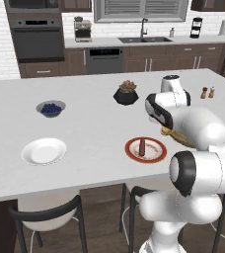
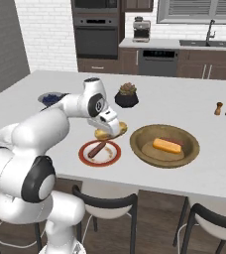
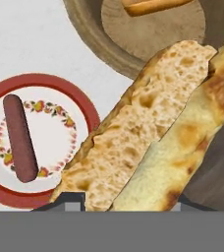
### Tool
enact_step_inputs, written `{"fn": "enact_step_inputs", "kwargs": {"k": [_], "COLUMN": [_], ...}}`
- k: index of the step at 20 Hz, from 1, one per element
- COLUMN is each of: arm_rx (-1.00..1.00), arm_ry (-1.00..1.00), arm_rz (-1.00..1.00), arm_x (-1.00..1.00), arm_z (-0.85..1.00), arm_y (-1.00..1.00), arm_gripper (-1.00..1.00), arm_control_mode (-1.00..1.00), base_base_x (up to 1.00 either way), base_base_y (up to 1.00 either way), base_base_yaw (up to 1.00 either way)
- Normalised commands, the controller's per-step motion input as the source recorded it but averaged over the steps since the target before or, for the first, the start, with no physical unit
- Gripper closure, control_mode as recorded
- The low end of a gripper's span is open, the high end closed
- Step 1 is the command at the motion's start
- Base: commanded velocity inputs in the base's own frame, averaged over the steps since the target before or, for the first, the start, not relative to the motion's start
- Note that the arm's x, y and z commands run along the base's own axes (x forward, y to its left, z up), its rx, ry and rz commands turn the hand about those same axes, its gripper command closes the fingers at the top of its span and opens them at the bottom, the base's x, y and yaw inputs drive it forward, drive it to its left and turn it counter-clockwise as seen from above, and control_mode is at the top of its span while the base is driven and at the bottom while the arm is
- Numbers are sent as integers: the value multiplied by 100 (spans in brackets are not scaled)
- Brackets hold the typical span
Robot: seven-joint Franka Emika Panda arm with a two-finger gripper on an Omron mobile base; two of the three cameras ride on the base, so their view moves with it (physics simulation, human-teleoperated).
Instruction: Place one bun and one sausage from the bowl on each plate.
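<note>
Bun pinched in pincer, held above worktop between red-rimmed plate and wooden bowl.
One sausage lies on red-rimmed plate; second bun in bowl; plain white plate well apart.

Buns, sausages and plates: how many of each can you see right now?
Buns: 2, one in the gripper, one in the bowl
Sausages: 2, one on the red-rimmed plate, one in the bowl
Plates: 2, red-rimmed, plain white
Total: 6
</note>
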Motion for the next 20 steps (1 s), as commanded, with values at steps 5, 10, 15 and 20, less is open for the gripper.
{"fn": "enact_step_inputs", "kwargs": {"k": [5, 10, 15, 20], "arm_rx": [0, 0, 1, 3], "arm_ry": [8, 11, 8, 6], "arm_rz": [30, 20, 13, 10], "arm_x": [9, 31, 55, 39], "arm_z": [-49, -62, -40, -45], "arm_y": [56, 11, 0, -3], "arm_gripper": [100, 100, 100, 100], "arm_control_mode": [-100, -100, -100, -100], "base_base_x": [0, 0, 0, 0], "base_base_y": [0, 0, 0, 0], "base_base_yaw": [0, 0, 0, 0]}}
